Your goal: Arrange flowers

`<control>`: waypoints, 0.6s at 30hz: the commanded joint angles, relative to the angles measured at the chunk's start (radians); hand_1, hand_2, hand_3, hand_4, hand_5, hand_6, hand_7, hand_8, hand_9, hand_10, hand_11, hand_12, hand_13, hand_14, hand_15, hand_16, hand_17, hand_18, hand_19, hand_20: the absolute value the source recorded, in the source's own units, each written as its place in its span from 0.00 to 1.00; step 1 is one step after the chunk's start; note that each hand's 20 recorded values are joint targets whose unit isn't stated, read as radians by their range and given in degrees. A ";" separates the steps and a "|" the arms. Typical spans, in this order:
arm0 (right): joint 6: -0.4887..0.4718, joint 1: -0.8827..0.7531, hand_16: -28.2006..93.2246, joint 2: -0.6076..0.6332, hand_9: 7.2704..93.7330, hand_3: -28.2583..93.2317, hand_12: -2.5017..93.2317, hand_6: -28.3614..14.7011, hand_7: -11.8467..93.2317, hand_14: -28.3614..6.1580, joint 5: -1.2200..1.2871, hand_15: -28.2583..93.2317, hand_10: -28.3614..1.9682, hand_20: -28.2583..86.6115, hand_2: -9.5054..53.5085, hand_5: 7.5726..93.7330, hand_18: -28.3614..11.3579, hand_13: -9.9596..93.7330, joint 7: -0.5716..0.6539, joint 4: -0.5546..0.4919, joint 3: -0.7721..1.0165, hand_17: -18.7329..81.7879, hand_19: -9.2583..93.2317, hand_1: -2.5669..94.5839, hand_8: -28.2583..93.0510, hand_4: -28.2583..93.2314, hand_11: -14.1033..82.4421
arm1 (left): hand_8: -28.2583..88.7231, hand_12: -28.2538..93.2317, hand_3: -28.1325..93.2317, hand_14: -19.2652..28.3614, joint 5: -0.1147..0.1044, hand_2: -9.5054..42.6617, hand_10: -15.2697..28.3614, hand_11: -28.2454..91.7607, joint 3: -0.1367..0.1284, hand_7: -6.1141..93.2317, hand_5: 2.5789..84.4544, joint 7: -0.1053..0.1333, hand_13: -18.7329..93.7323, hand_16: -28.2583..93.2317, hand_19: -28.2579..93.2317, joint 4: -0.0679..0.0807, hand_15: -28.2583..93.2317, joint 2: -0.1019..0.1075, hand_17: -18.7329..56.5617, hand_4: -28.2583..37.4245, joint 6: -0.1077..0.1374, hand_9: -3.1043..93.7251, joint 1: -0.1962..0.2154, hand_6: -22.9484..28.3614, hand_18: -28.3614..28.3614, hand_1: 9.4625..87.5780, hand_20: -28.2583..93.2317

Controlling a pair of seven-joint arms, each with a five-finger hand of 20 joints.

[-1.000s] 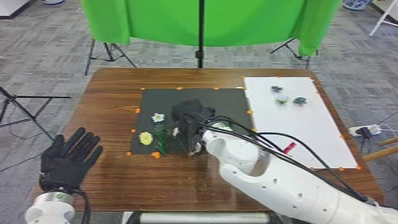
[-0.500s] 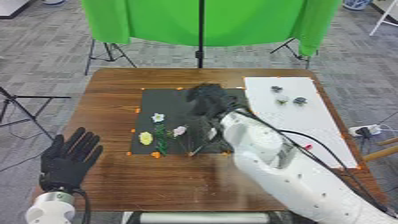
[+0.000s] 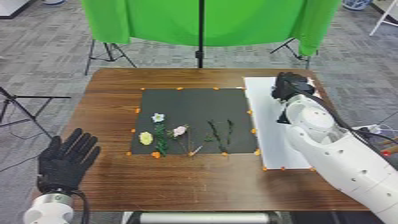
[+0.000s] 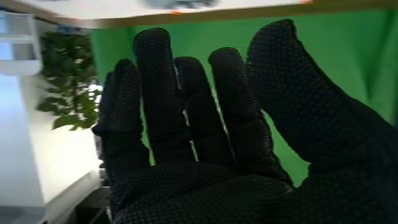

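One blurred shape, perhaps a flower point(image 4: 182, 4) | right hand point(image 3: 287, 86) over white sheet point(image 3: 279, 150)

Room over the far part of the black mat point(image 3: 189, 102), flowers point(image 3: 179, 131) and green stems point(image 3: 229, 131) obstructing the near part

1. Head view: bright, fairly even indoor light; soft sheen on the brown tabletop point(image 3: 178, 187); white sheet point(image 3: 277, 145) reads very bright.
2. Right wrist view: strong pale glare beside the leaves point(image 4: 67, 100); my right robot hand point(image 3: 286, 87) mostly dark against the lit green cloth point(image 4: 355, 65).
3. Same view: leaves and white sheet blurred.
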 commanded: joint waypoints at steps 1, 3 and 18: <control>-0.045 -0.013 0.36 -0.003 0.51 0.87 0.17 0.58 0.27 0.42 0.021 0.63 0.44 0.57 0.00 0.56 0.13 0.58 0.004 0.035 0.002 0.43 0.86 0.55 0.13 0.00 0.26 | 0.16 0.33 0.84 0.73 -0.008 0.49 0.72 0.44 0.004 0.25 0.55 -0.005 0.42 0.17 0.49 0.001 0.56 -0.002 0.18 0.00 0.003 0.45 0.009 0.65 0.75 0.24 0.35; -0.027 -0.010 0.37 -0.008 0.53 0.86 0.17 0.59 0.27 0.44 0.015 0.63 0.46 0.57 0.00 0.56 0.14 0.60 0.001 0.050 -0.012 0.44 0.86 0.56 0.13 0.00 0.27 | 0.16 0.33 0.84 0.73 -0.007 0.49 0.73 0.44 0.005 0.25 0.55 -0.006 0.42 0.17 0.49 0.002 0.56 -0.001 0.18 0.00 0.006 0.45 0.006 0.64 0.75 0.24 0.35; 0.094 -0.026 0.52 0.034 0.80 0.75 0.33 0.63 0.40 0.54 0.068 0.59 0.55 0.59 0.07 0.76 0.20 0.70 -0.060 -0.118 -0.069 0.46 0.86 0.67 0.25 0.00 0.24 | 0.16 0.33 0.84 0.73 -0.016 0.49 0.73 0.44 -0.001 0.25 0.55 -0.001 0.42 0.17 0.49 0.000 0.56 -0.007 0.18 0.00 -0.002 0.45 0.017 0.65 0.75 0.24 0.35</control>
